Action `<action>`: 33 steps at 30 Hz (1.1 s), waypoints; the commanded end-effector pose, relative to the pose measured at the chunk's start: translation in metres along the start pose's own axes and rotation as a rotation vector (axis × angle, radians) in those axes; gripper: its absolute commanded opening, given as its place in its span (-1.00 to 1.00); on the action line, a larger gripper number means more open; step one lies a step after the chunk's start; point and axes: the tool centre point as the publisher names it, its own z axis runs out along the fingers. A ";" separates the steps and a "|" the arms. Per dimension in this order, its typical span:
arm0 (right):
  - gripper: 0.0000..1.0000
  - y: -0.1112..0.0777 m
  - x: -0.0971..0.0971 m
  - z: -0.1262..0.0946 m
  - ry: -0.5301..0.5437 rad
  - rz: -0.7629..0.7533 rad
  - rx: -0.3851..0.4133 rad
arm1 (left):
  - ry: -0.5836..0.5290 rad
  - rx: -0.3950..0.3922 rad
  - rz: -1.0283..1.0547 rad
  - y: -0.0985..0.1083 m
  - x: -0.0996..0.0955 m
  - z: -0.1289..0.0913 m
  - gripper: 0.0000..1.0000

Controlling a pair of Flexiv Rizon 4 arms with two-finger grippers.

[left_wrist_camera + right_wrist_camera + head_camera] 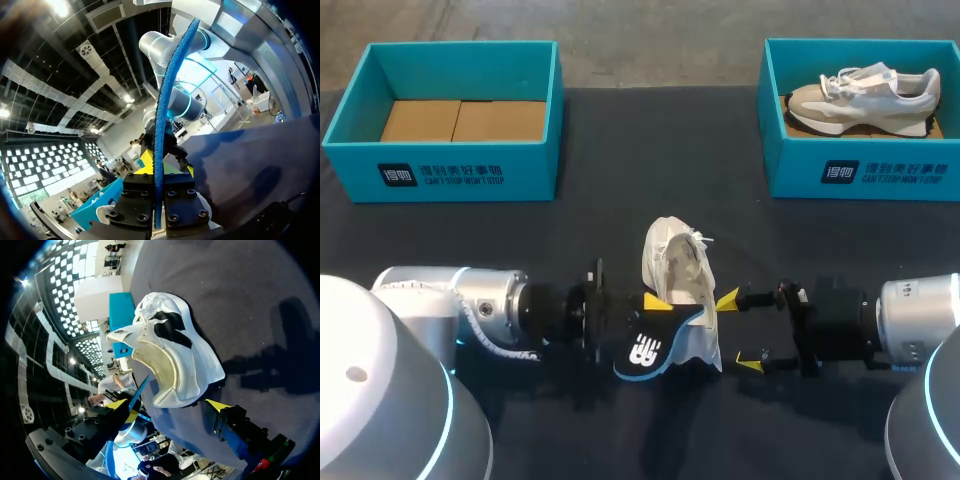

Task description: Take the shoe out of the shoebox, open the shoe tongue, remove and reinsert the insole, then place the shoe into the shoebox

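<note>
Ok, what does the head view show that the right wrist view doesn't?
Only the head view: the teal cardboard shoebox holding a beige-and-white sneaker, and the white-logo face of the blue-edged black insole. Only the right wrist view: black patches on the side of the white fabric shoe. Both: that shoe on the dark table, the insole beside it, and the open right gripper close by.

Left tool [158, 169] pinching insole [167, 90], right tool [740, 331] spread open
</note>
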 end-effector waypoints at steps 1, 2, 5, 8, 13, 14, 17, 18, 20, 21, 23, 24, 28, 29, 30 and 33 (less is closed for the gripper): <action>1.00 0.000 0.002 0.002 -0.007 0.001 -0.001 | 0.000 0.000 -0.003 0.004 0.000 0.005 -1.00; 1.00 0.000 0.002 0.002 -0.007 0.001 -0.001 | 0.000 -0.002 -0.003 0.004 -0.001 0.005 -1.00; 1.00 0.000 0.002 0.002 -0.007 0.001 -0.001 | 0.005 -0.009 -0.001 0.004 -0.001 0.005 -1.00; 1.00 0.000 0.002 0.002 -0.007 0.001 -0.001 | 0.008 -0.012 -0.002 0.007 -0.001 0.004 -1.00; 1.00 0.000 0.002 0.002 -0.007 0.001 -0.001 | 0.011 -0.017 -0.007 0.009 -0.001 0.003 -1.00; 1.00 0.000 0.002 0.002 -0.007 0.001 -0.001 | 0.011 -0.017 -0.009 0.010 0.000 0.003 -1.00; 1.00 0.000 0.002 0.002 -0.007 0.001 -0.001 | 0.011 -0.021 -0.010 0.011 0.000 0.003 -1.00; 1.00 0.000 0.002 0.002 -0.007 0.001 -0.001 | 0.012 -0.023 -0.010 0.012 0.000 0.003 -1.00; 1.00 0.000 0.002 0.002 -0.007 0.001 -0.001 | 0.011 -0.026 -0.012 0.013 0.000 0.003 -1.00; 1.00 0.000 0.002 0.002 -0.007 0.001 -0.001 | 0.011 -0.026 -0.013 0.014 0.000 0.003 -1.00; 1.00 0.000 0.002 0.002 -0.007 0.001 -0.001 | 0.011 -0.027 -0.012 0.015 0.001 0.004 -1.00; 1.00 0.000 0.002 0.002 -0.007 0.001 -0.001 | 0.012 -0.030 -0.004 0.016 0.000 0.006 -1.00; 1.00 0.000 0.002 0.002 -0.007 0.001 -0.001 | 0.012 -0.026 0.001 0.018 0.000 0.010 -1.00; 1.00 0.000 0.002 0.002 -0.007 0.001 -0.001 | 0.011 -0.021 0.002 0.017 -0.001 0.012 -1.00; 1.00 0.000 0.002 0.002 -0.007 0.001 -0.001 | 0.011 -0.020 0.002 0.017 -0.001 0.013 -1.00; 1.00 0.000 0.002 0.002 -0.007 0.001 -0.001 | 0.016 -0.008 0.004 0.014 -0.001 0.016 -1.00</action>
